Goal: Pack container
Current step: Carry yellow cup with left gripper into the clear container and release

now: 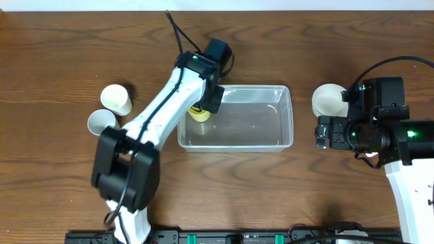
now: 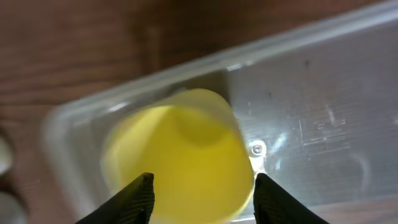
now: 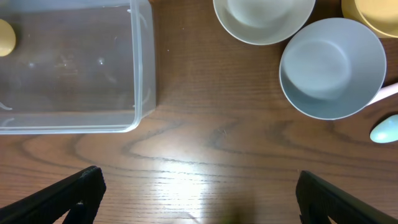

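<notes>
— Noticed what around the left gripper [image 2: 202, 199]?

— Found the container [image 1: 258, 125] right beneath it, under one short end. Saw the yellow cup [image 2: 180, 155] inside that end, just past the fingertips [image 2: 142, 198]. Spotted two white cups [image 1: 116, 99] well apart from the hand, out on the wood table [image 1: 54, 54] beside the forearm.

— Met anything in the way?

— Only the container's clear end wall, close against the cup and near the tips.

— Spread or pinched?

— Showed fingers partly spread, one toward each side of the cup. Could not tell through the blur whether either pad touched it.

— And the right gripper [image 3: 199, 199]?

— Hung over the wood table with jaws flung wide. Gripped nothing, touched nothing. Found a corner of the container ahead of it, toward the left of its wrist view and apart from the fingers. Saw bowls ahead on the other side: two white bowls [image 3: 264, 18] close together, then a yellow bowl [image 3: 373, 15] cut off by the frame's edge. Had open wood between the tips and all of these.

— Counted up?

— Made it one container, one yellow cup, two white cups, two white bowls, one yellow bowl and two grippers.
</notes>
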Action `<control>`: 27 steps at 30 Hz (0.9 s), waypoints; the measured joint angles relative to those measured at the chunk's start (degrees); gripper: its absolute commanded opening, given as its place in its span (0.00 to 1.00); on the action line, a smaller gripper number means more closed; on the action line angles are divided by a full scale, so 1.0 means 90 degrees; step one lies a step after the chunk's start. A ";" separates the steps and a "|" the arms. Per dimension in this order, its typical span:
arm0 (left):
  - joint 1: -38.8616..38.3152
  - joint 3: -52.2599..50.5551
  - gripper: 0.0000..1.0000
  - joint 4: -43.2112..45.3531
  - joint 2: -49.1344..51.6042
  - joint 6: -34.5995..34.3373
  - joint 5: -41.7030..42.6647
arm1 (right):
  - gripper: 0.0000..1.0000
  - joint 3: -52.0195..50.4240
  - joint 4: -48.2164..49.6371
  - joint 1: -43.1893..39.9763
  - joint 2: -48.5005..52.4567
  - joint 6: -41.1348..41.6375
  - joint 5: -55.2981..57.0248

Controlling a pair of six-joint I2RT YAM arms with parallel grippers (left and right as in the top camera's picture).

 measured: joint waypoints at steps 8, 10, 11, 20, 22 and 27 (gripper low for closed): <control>-0.0095 0.0000 0.46 0.0117 -0.1030 0.0000 0.0124 | 0.99 0.0000 0.0002 0.0000 0.0000 0.0002 -0.0002; -0.0216 0.0000 0.40 0.0151 -0.0979 -0.0002 0.0367 | 0.99 0.0000 0.0007 0.0000 0.0000 0.0000 0.0000; -0.0287 0.0000 0.38 0.0182 -0.0920 0.0000 0.0498 | 0.99 0.0000 0.0007 0.0000 0.0000 0.0000 -0.0002; -0.0707 0.0000 0.20 0.0253 -0.0041 0.0012 0.1095 | 0.99 0.0000 0.0007 0.0000 0.0000 0.0002 -0.0002; -0.0702 0.0000 0.19 0.0255 0.0160 0.0029 0.1110 | 0.99 0.0000 0.0010 0.0000 0.0000 0.0000 -0.0002; -0.0673 0.0000 0.20 0.0338 0.0692 0.0170 0.1117 | 0.99 0.0000 0.0007 0.0000 0.0000 0.0000 -0.0002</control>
